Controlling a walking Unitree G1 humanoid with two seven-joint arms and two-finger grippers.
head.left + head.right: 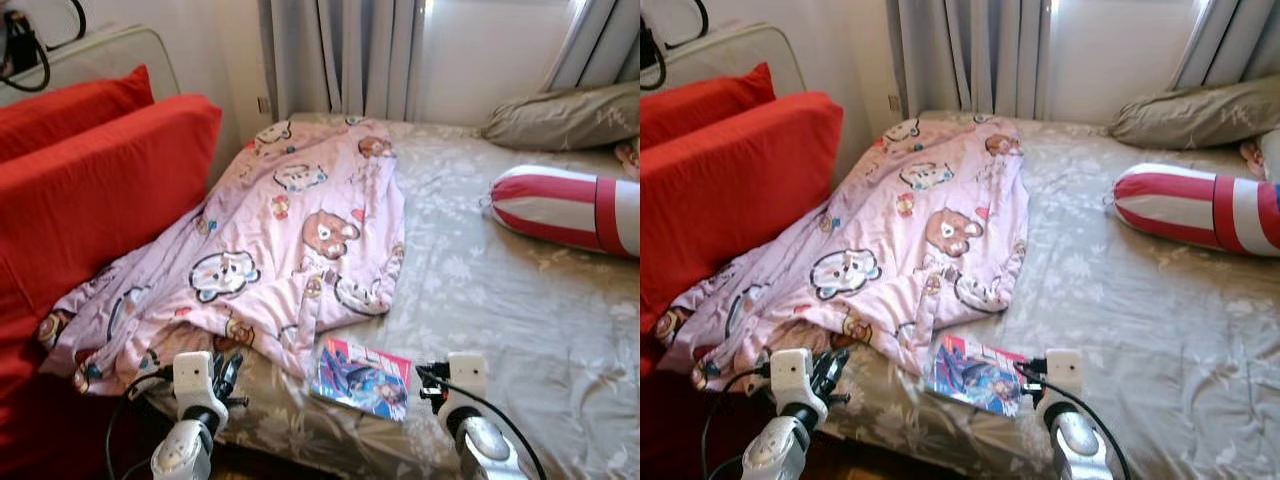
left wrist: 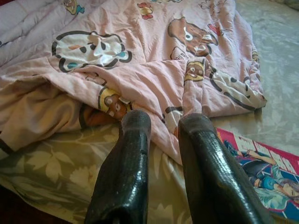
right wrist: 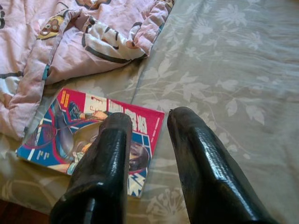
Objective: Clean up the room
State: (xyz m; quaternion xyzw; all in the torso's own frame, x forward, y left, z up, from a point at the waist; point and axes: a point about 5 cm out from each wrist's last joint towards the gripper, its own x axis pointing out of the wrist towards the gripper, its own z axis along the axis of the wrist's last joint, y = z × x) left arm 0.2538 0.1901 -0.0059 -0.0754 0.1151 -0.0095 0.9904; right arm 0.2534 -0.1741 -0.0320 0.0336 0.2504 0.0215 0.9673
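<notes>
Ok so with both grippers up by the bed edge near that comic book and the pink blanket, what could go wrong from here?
1. The thin, glossy comic book lies flat on the soft floral bedsheet; the open right gripper may slide it or crease its cover.
2. It sits near the bed's front edge, so a push could tip it off.
3. The rumpled pink cartoon-print blanket lies just ahead of the open left gripper and could snag a finger.
</notes>
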